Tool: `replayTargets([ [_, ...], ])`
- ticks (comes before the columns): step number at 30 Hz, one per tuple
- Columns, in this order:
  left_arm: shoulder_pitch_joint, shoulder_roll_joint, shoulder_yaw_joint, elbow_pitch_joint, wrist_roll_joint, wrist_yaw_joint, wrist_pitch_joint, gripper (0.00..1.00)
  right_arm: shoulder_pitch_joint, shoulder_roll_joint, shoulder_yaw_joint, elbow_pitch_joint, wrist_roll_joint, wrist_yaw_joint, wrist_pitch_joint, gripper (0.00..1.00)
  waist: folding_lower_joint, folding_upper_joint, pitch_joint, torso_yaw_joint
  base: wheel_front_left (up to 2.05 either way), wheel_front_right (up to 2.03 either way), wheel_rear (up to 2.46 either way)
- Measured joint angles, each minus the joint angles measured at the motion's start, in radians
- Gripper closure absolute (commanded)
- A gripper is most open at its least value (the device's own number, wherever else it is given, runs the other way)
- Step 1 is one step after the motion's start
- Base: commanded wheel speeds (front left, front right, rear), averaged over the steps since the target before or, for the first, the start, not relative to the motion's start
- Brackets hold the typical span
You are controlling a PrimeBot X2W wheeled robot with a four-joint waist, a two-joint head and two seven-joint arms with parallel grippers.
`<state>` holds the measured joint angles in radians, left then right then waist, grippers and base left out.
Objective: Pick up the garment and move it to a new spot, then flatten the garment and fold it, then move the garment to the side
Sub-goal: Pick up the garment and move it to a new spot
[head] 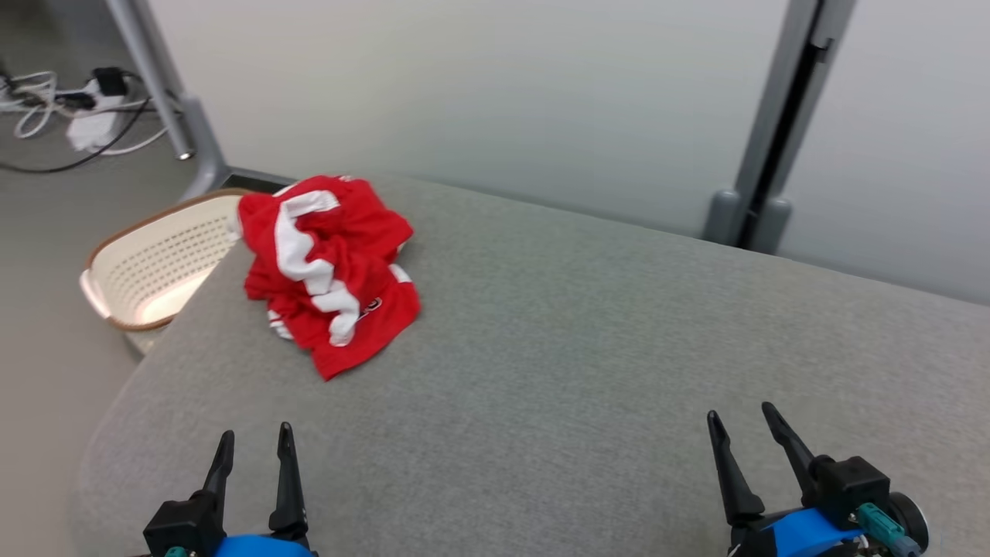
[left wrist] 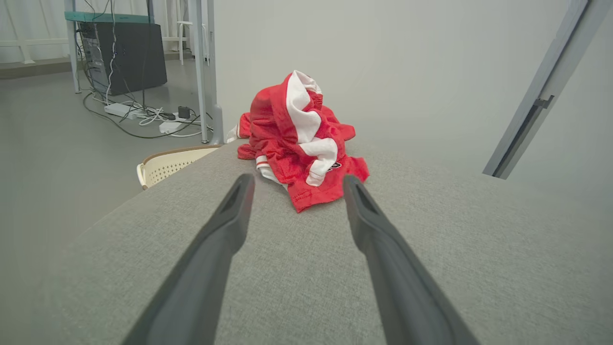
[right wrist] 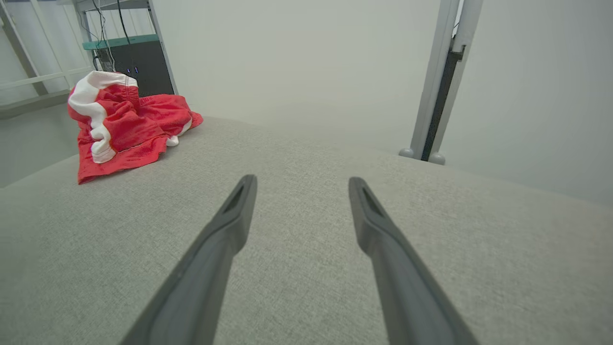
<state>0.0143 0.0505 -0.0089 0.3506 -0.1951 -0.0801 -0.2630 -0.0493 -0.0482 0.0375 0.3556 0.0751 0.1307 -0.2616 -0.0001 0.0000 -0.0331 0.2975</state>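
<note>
a crumpled red garment [head: 340, 263] with white stripes lies in a heap at the far left corner of the grey fabric-covered desk [head: 588, 348], resting on the surface with one flat edge spread toward the near side. just beyond that corner, lower than the desk top, stands a cream perforated basket [head: 155, 263] with a brown rim. the left tool [head: 256, 430] hovers over the near left part of the desk, released, its two dark fingers parted and pointing toward the garment, well apart from it. the right tool [head: 739, 411] is over the near right part, also released and grasping nothing, far from the garment. white and black cables [head: 69, 108] lie on the floor behind the basket, and a grey post [head: 773, 116] rises behind the desk.
</note>
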Motion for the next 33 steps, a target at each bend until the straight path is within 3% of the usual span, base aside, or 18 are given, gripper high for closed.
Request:
replayTargets([
  [5,0.005,0.000,0.016,-0.004,0.002,-0.005,0.000,0.00,0.000,0.000,0.021,0.005,0.006,0.000,0.000,0.00,0.0000,0.0000,0.010,0.063,0.00,0.00,0.00],
  [11,0.006,0.000,0.020,-0.011,0.001,-0.008,0.000,0.00,0.000,0.000,0.024,0.008,0.004,0.000,0.000,0.00,0.0000,0.0000,0.027,0.090,0.00,0.00,0.00],
  [25,-0.015,0.003,0.089,-0.093,-0.006,0.009,0.000,0.00,-0.026,0.000,-0.005,-0.024,-0.038,0.000,-0.001,0.00,0.0000,0.0000,0.110,0.023,0.00,0.00,0.00],
  [28,-0.087,0.038,0.134,-0.132,-0.003,0.010,0.000,0.00,-0.044,0.000,-0.012,-0.040,-0.051,0.000,-0.001,0.00,0.0001,0.0000,0.143,0.004,0.00,0.00,0.00],
  [33,-0.294,0.162,0.171,-0.164,0.014,0.003,0.014,0.00,-0.077,0.000,-0.017,-0.060,-0.083,0.000,-0.001,0.00,0.0001,0.0000,0.201,-0.028,0.00,0.00,0.00],
])
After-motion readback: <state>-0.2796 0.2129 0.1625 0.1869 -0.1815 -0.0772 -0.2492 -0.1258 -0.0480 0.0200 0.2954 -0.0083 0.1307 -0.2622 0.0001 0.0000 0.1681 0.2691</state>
